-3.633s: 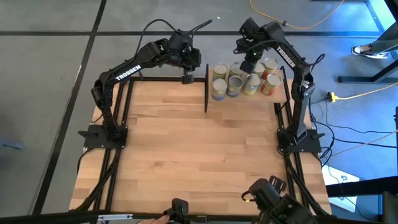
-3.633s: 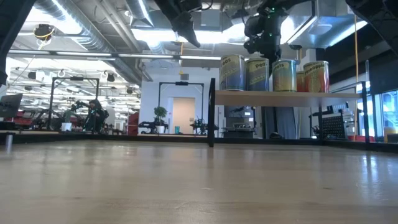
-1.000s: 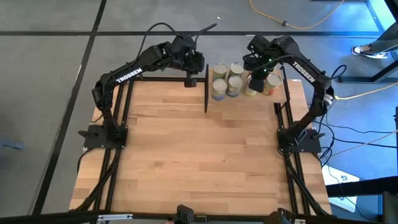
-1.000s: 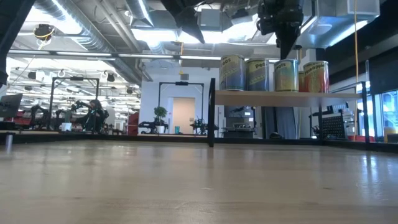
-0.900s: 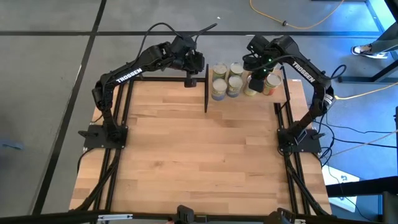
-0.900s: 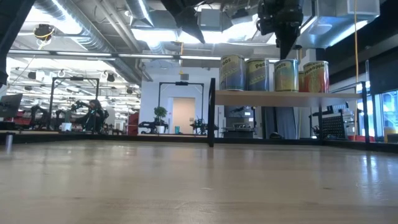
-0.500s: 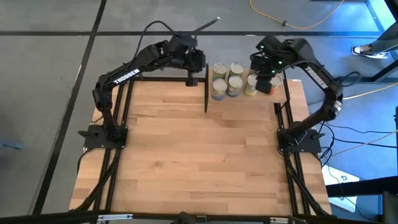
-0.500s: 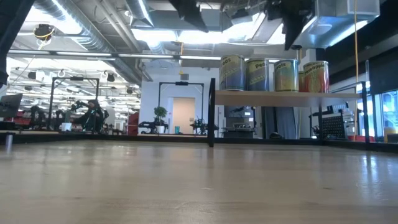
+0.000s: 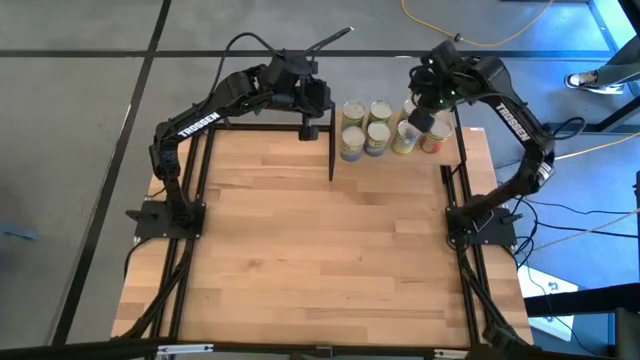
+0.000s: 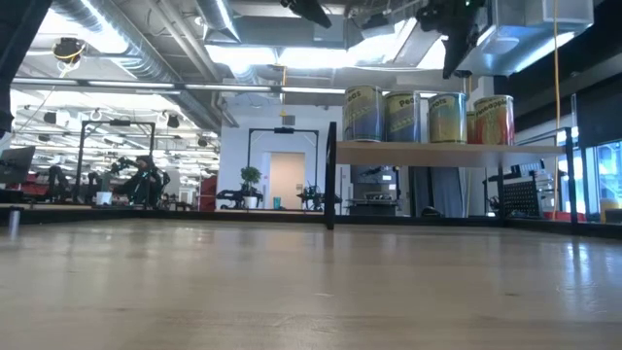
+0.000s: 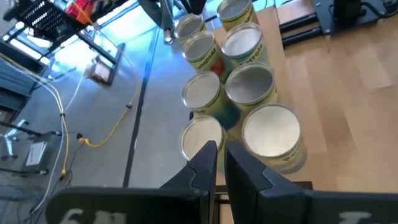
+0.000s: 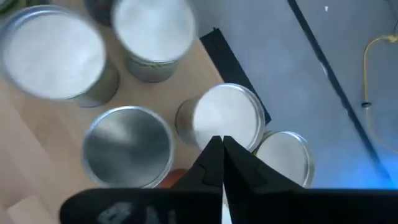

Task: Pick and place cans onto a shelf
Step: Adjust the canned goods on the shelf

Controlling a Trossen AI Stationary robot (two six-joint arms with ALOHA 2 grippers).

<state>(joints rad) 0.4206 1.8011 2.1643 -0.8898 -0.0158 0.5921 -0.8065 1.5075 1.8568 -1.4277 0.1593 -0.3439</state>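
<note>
Cans all up on shelf. Right gripper pinched shut, empty, above them; retreat straight up, avoid clipping tops.

Grey concrete floor with dark seam lines, yellow cable looping across it. Low view: open workshop, silver ceiling ducts, bright strip lights, white far wall with lit doorway, potted plant beside it

Robotics laboratory. Evidence: exposed ceiling ducts beyond the left gripper, further black test frames, loose yellow cable on grey floor.
</note>
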